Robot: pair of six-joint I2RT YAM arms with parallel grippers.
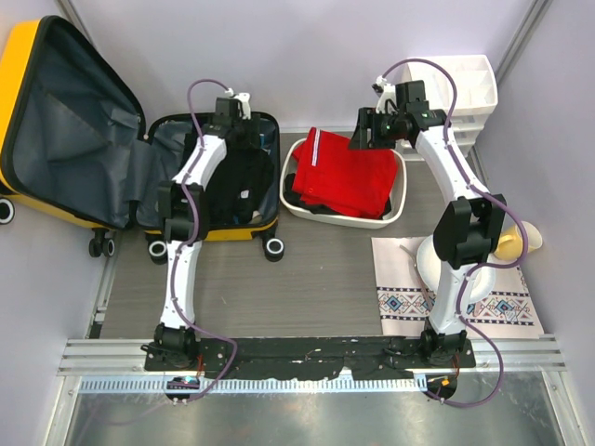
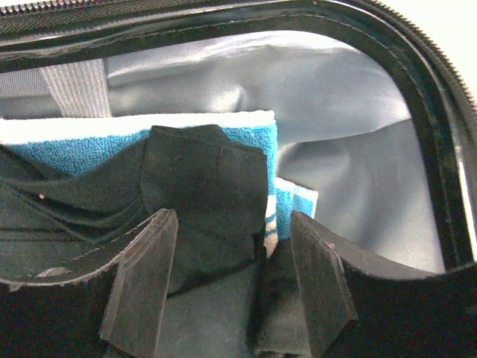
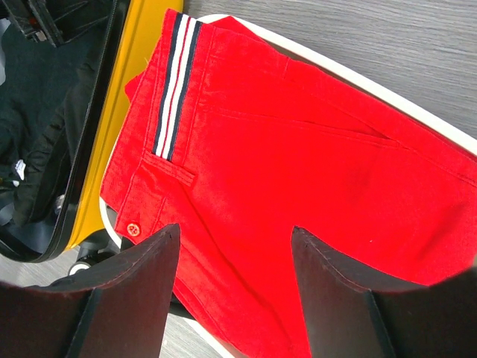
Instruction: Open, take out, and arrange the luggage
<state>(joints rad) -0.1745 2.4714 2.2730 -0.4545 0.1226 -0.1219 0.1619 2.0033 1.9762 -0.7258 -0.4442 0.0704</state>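
Low in the left wrist view, the left gripper (image 2: 232, 231) has its 2 fingers spread around a fold of the black garment (image 2: 201, 186) without pinching it. It can close where it is, as the grip misses the blue towel (image 2: 74, 145) behind. The luggage (image 1: 13, 121) lies open at the overhead view's upper left. Right of it, the right gripper (image 3: 235, 239) hovers spread and empty over the red shorts (image 3: 298, 164) in the white basin (image 3: 358, 77).

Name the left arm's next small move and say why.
Probably close the left gripper: its open fingers straddle a raised fold of the black garment lying over the blue towel inside the suitcase, so a pinch should catch it.
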